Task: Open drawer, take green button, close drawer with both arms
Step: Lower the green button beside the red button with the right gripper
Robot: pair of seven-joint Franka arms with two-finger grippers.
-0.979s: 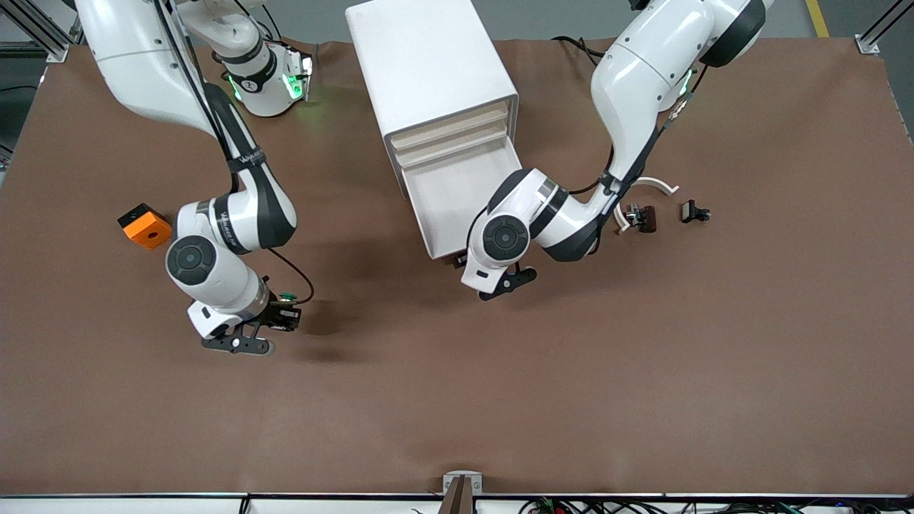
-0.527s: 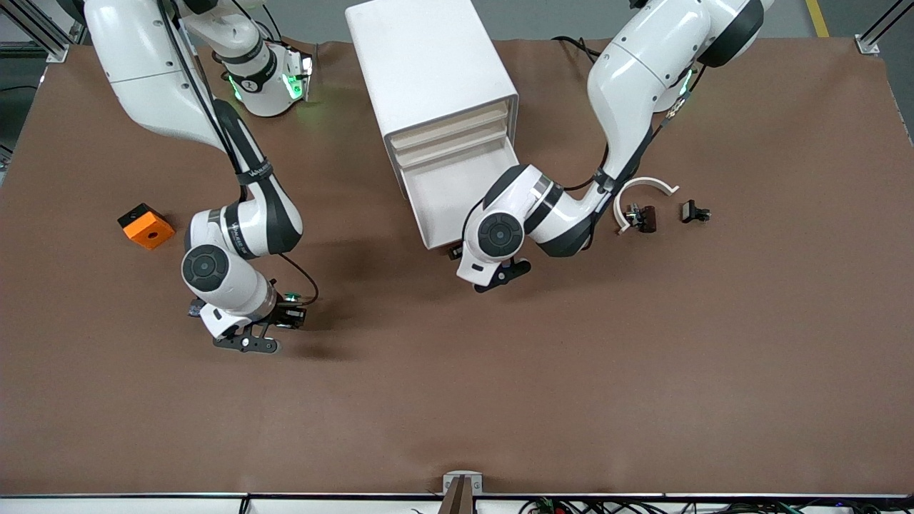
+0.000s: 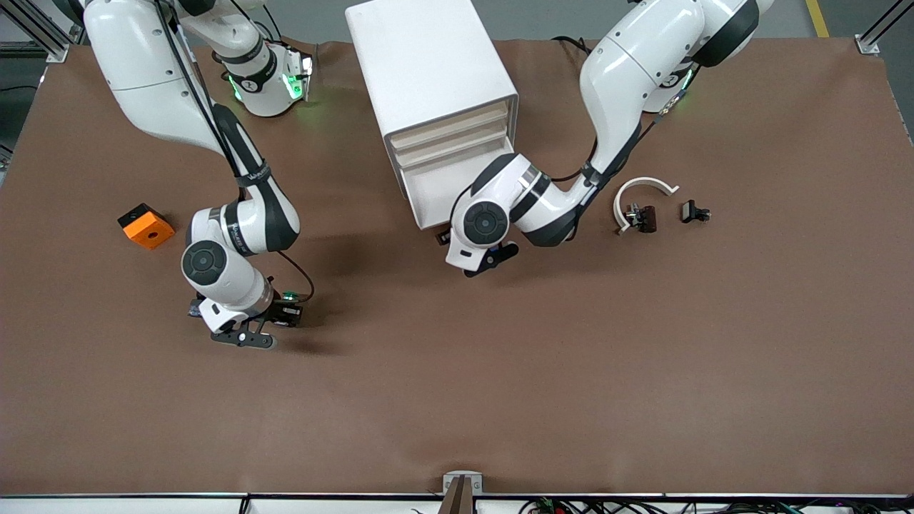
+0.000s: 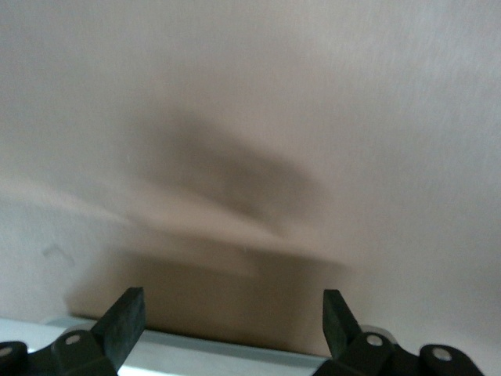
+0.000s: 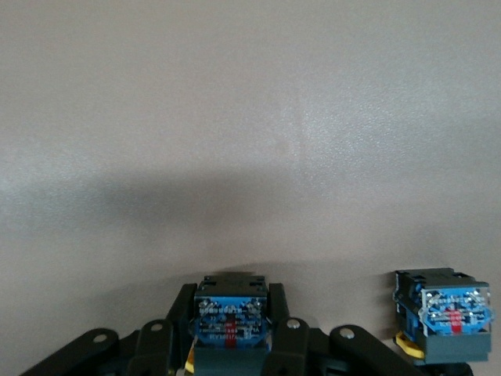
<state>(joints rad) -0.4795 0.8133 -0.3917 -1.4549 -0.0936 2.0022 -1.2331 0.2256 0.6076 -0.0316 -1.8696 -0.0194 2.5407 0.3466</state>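
On the brown counter [image 3: 643, 371], the white cabinet's [image 3: 421, 64] bottom drawer [image 3: 446, 189] stands partly open. A square, centred push is advised for the left gripper [image 4: 233, 313], whose jaws are spread empty at the drawer front. The small green-capped, blue-grey-based button [image 5: 231, 313] is clamped in the right gripper's [image 3: 289, 314] jaws, low over the counter.

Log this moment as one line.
right tool: shut on button, over table | left tool: open, at drawer front | drawer: partly open
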